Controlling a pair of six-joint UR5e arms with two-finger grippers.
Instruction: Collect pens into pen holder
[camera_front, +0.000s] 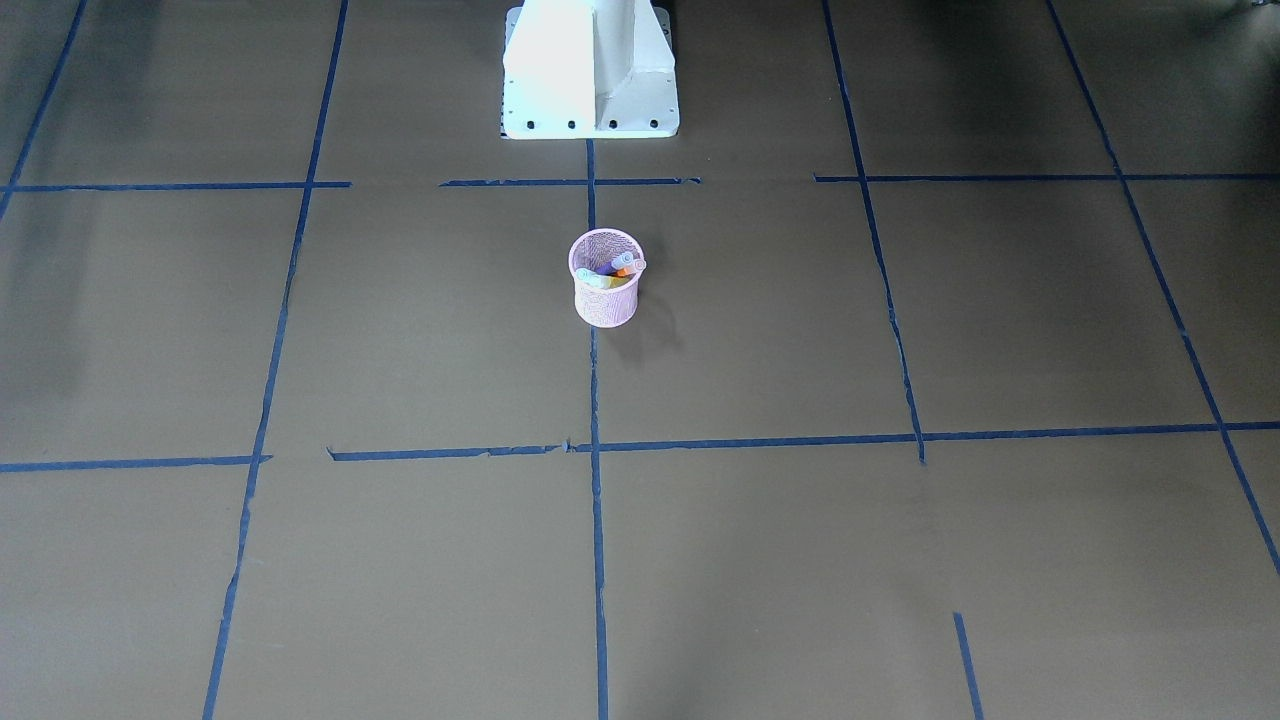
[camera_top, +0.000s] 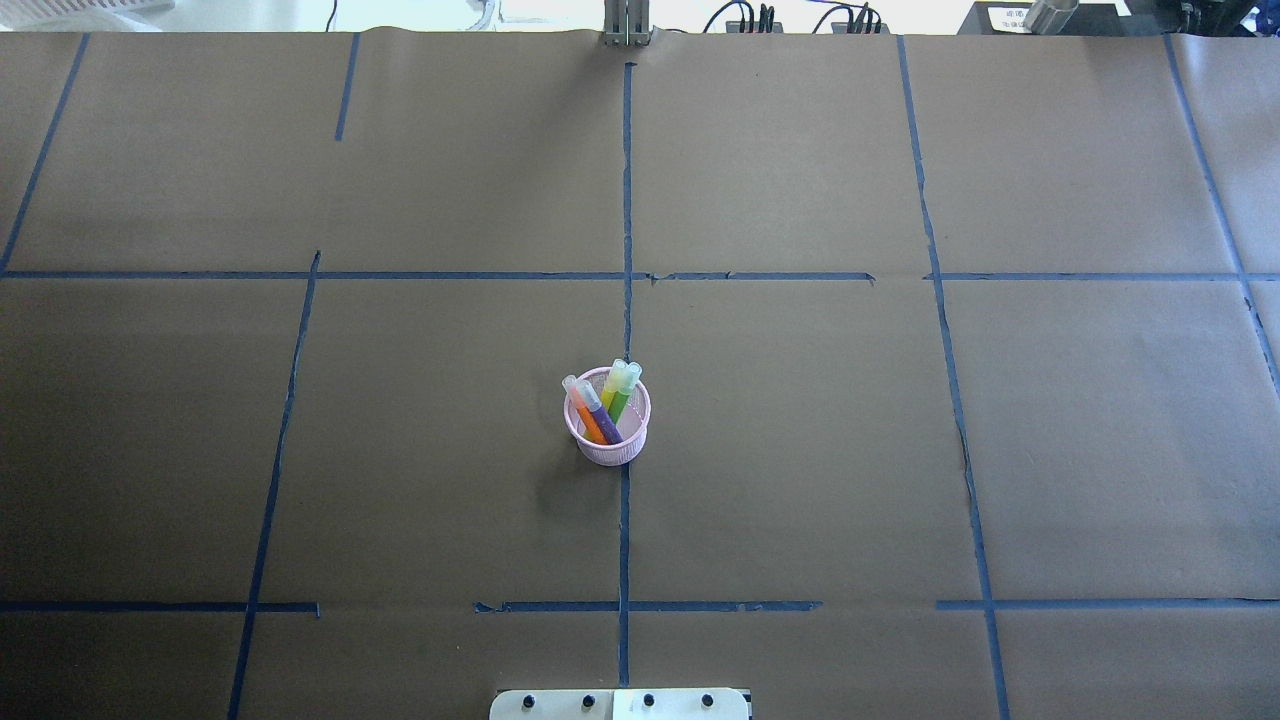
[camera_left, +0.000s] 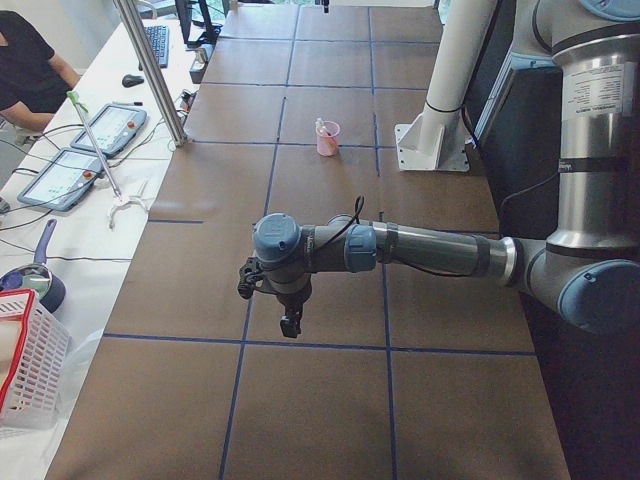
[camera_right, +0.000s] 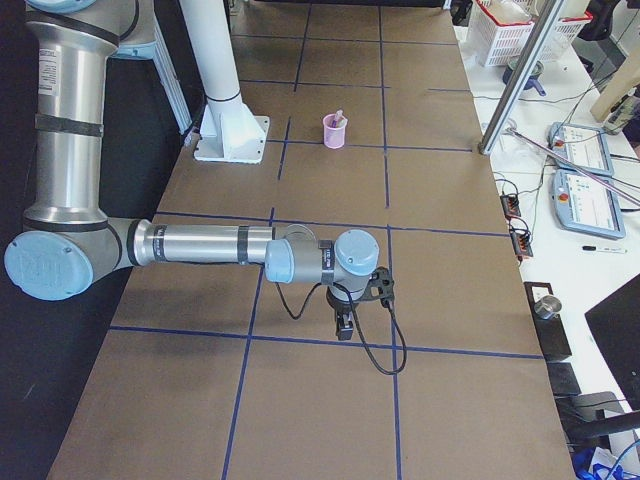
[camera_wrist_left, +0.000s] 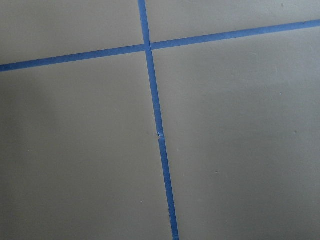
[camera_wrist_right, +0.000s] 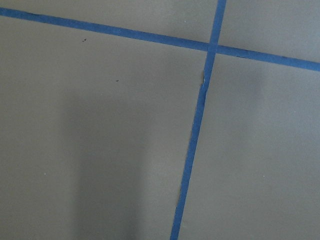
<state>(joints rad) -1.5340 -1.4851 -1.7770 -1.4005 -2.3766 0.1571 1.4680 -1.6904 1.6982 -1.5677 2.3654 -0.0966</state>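
1. Left gripper (camera_left: 290, 322) points down over the table (camera_left: 330, 420), just above a blue tape line (camera_left: 200, 339); I cannot tell whether its fingers are apart or together.
2. Right gripper (camera_right: 343, 328) hangs the same way at the opposite end; finger state again cannot be told.
3. Both wrist views show me only brown surface and crossing tape.
4. Pen holder (camera_top: 607, 447) stands upright at table centre, well apart from both grippers.
5. Orange pen (camera_top: 586, 418), purple pen, yellow pen and green pen (camera_top: 621, 402) lean inside it, caps above the rim.

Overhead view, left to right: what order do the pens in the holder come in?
Orange pen → purple pen → yellow pen → green pen. All four stand inside the holder, cap ends up.
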